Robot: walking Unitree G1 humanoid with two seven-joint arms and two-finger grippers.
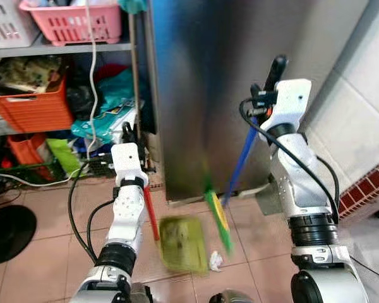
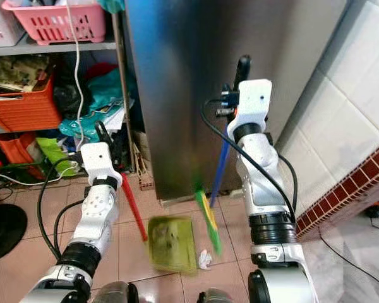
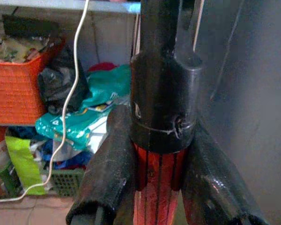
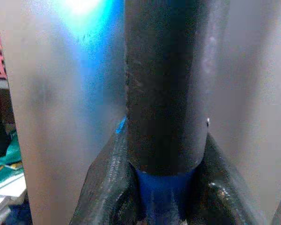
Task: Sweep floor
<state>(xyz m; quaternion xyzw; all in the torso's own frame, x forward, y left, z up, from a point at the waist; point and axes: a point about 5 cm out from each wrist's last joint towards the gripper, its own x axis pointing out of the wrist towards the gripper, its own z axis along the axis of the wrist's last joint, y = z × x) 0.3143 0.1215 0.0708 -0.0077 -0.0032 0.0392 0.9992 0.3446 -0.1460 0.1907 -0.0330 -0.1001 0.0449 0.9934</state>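
My right gripper (image 1: 260, 106) is shut on the blue broom handle (image 1: 240, 161), which slants down to the green and yellow broom head (image 1: 218, 219) on the tiled floor. The broom head is blurred. My left gripper (image 1: 130, 134) is shut on the red dustpan handle (image 1: 151, 213); the black cap of that handle fills the left wrist view between my fingers (image 3: 103, 173). The green dustpan (image 1: 182, 243) is moving between my arms. A crumpled white scrap of paper (image 1: 215, 260) sits just to the right of the dustpan, below the broom head.
A tall steel cabinet (image 1: 227, 76) stands straight ahead. Shelves (image 1: 57, 47) with pink and orange baskets, bags and a white cable are at the left. A white tiled wall (image 1: 360, 120) with a red brick base closes the right. A black round object (image 1: 9, 232) lies on the floor, far left.
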